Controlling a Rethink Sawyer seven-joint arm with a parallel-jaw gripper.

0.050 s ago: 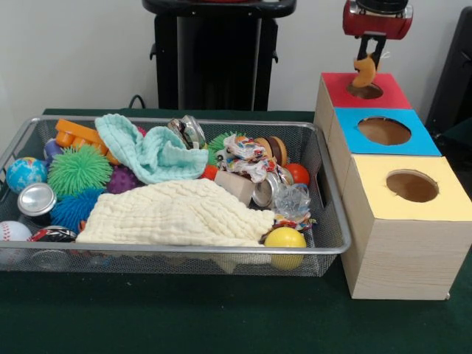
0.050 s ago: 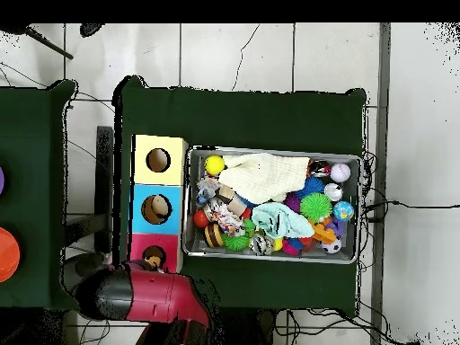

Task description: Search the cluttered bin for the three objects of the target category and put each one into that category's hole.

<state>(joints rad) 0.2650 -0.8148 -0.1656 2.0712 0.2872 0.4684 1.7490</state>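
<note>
Bench [image 1: 221, 324] is carrying the wire bin [image 1: 169, 254] and, just beside the bin's end, a row of three boxes. Taking the red-topped box [image 1: 365, 92] as landmark: the blue-topped box [image 1: 387, 133] is touching it on the camera side in the front view, and the yellow-topped box [image 1: 409, 188] is touching the blue one beyond that.

I'm hanging directly above the red-topped box, fingers [image 1: 366, 68] clenched on a small orange curved piece [image 1: 363, 72]. Its lower end is sitting just over the red box's hole [image 1: 365, 91], looks about level with the rim, possibly already dipping in; can't tell which. The overhead view agrees: orange piece [image 2: 154, 261] is lining up with the hole in the red top.

Step in hand, as I'm judging it: the drop. To do it well:
- keeping centred on the hole, since the piece is curved and could catch the rim if off to one side
- lowering slightly more before letting go, so it's falling in rather than bouncing onto the red top
- opening fully, then lifting straight up

Bin is sitting close beside the red box's hole, still packed: cream cloth [image 1: 177, 214], mint cloth [image 1: 147, 151], green spiky ball [image 1: 79, 169], yellow ball [image 1: 285, 239]. Can't tell from here which of these belong to the target category.
</note>
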